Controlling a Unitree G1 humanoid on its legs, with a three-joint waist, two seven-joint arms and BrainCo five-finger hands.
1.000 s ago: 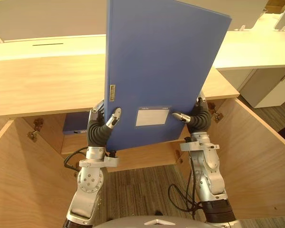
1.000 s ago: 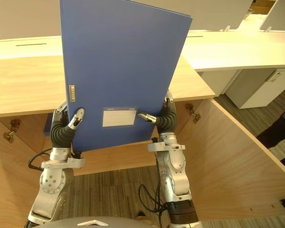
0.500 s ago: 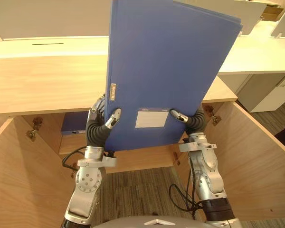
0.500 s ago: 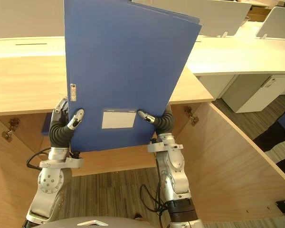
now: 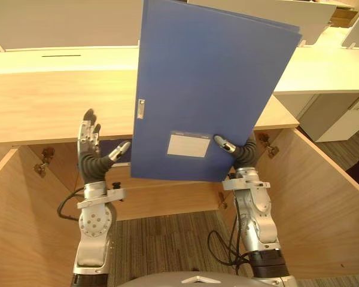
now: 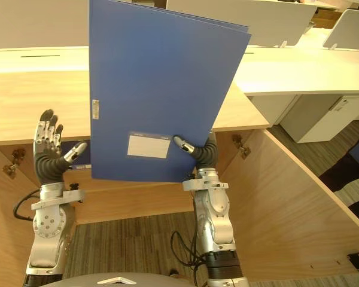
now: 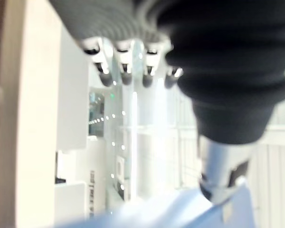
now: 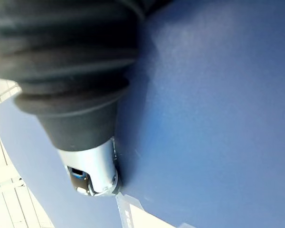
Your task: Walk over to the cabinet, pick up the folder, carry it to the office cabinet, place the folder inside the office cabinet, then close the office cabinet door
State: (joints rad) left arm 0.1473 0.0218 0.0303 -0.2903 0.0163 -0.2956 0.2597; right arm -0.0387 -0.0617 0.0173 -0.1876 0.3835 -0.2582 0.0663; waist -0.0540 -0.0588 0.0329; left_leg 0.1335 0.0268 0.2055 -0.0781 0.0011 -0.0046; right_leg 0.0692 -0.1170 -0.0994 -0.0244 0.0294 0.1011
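Now the right hand (image 6: 203,154) is seemingly pinching the stiff, probably slippery folder (image 6: 161,84) by its lower edge; the left hand (image 6: 48,152) is hovering spread wide beside it.

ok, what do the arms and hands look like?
The left arm and right arm are silver-grey metal with round bolted joint housings. The left hand has silver, dark-tipped fingers and thumb; the right hand shows a matching thumb. Dark ribbed covers on both wrists.
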